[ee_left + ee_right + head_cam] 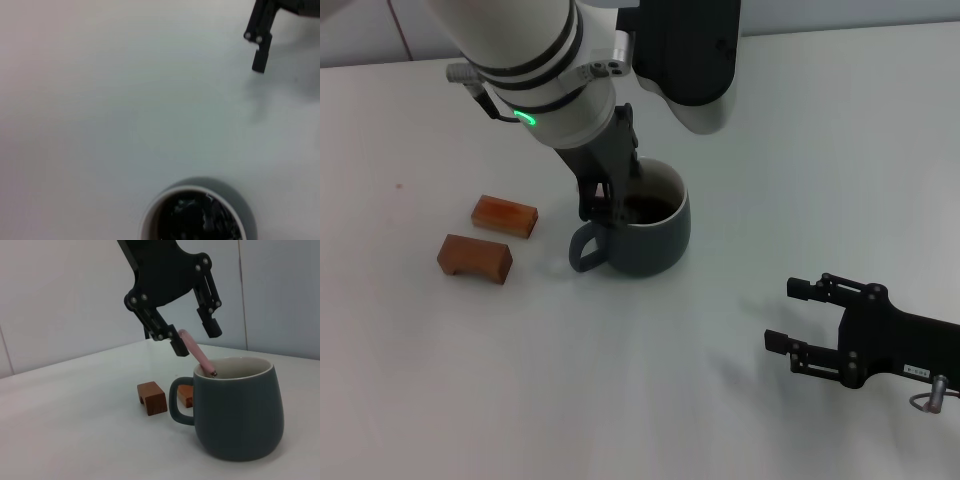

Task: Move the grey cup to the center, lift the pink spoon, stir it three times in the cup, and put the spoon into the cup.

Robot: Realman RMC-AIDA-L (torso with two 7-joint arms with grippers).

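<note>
The left end effector (195, 340) hangs partly open above the rounded, glossy grey cup (650, 225) (mid-desk), the slim pink spoon (197, 353) leaning inside; the right end effector (798, 315) rests open nearby.

We see a plain white table (650, 390). On it stands the grey cup (650, 235), its handle turned toward two small brown wooden blocks (488, 235) that lie just beside each other, near the cup on the robot's left. The blocks do not touch the cup. A tiny dark speck (399, 185) marks the tabletop beyond the blocks.
</note>
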